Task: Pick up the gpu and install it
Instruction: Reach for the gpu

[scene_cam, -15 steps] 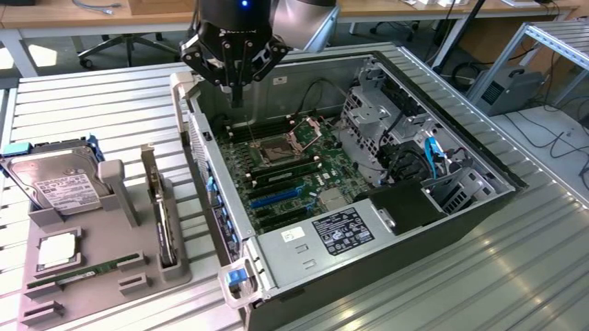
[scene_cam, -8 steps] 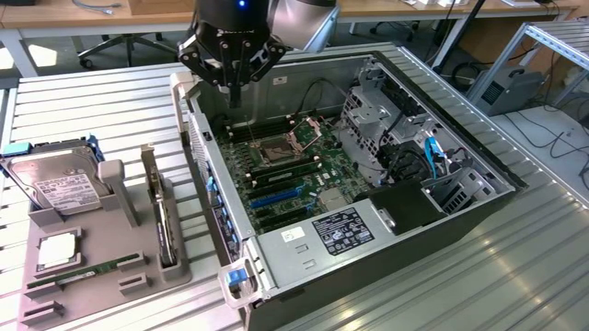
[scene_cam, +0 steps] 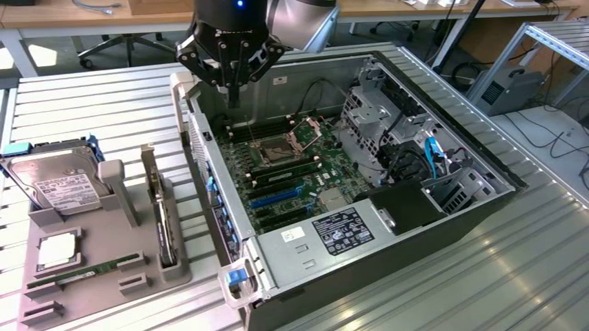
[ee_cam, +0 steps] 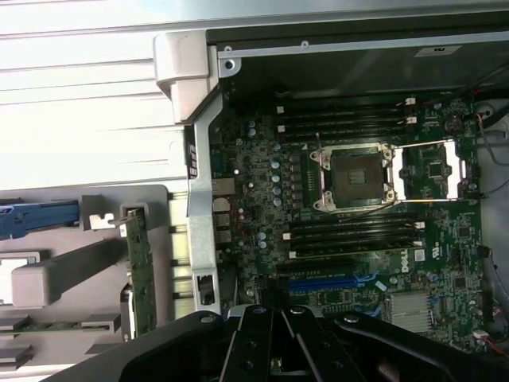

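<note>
Here, one end effector (scene_cam: 234, 93) hangs over the rear corner of the one open computer case (scene_cam: 396, 276), its fingers pressed together and gripping nothing. The one gpu (scene_cam: 162, 214) stands on edge in a slot of the grey holder tray (scene_cam: 101, 241) on the slatted counter (scene_cam: 92, 103). It is just beside the case on the exterior view's left and well apart from the end effector. The same tray carries one hard drive (scene_cam: 55, 183), propped up, and one RAM stick (scene_cam: 78, 272), standing on edge. Inside the case, the motherboard (scene_cam: 304, 186) shows one CPU socket (scene_cam: 276, 150) with its frame swung open.
</note>
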